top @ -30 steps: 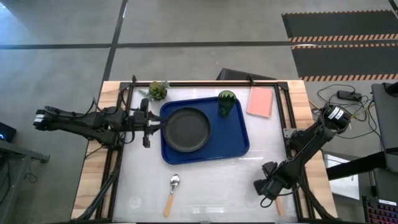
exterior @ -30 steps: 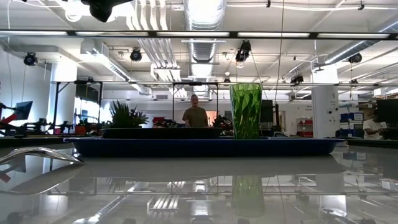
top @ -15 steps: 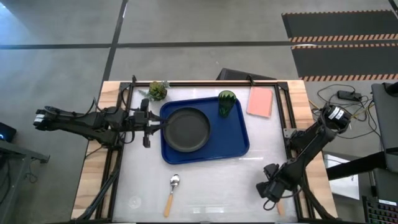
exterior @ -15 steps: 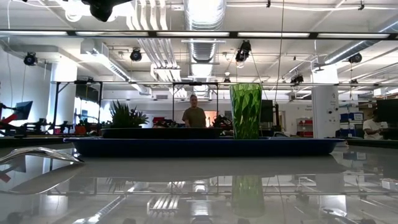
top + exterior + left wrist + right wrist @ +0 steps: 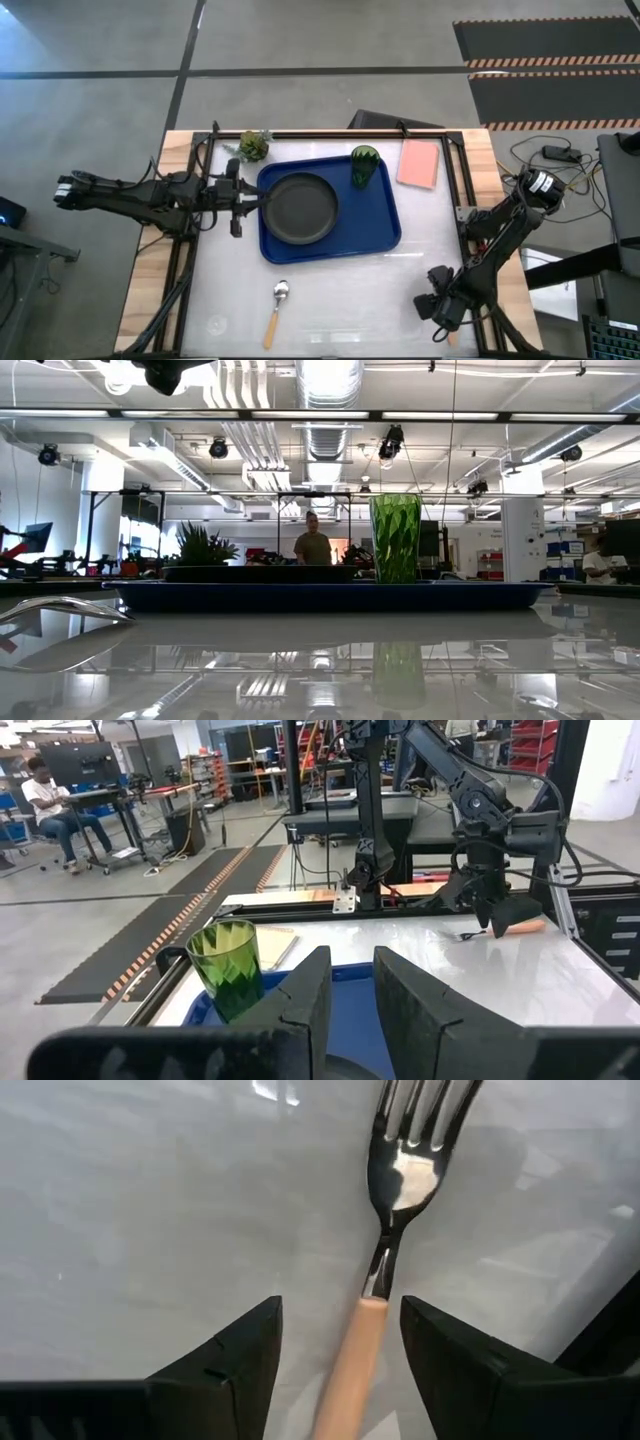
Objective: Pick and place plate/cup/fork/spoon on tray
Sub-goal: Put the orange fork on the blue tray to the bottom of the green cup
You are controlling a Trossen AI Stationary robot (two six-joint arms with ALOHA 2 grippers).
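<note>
High view: the plate [image 5: 300, 208] and cup [image 5: 363, 165] sit on the tray [image 5: 385, 232]; the spoon [image 5: 276, 312] lies on the table. The right gripper [image 5: 443, 312] hangs at the near right edge.

Right wrist view: open fingers [image 5: 228, 1365] straddle the fork [image 5: 385, 1270] handle. The fork is probably light, stiff and slippery; grasp mid-handle.

Left wrist view: the left gripper [image 5: 347, 995] is narrowly open, empty.

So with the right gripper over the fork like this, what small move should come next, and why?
Probably lower the right gripper a little and close. Its open fingers already straddle the fork handle, which lies flat on the table. The plate and cup already sit on the tray.
</note>
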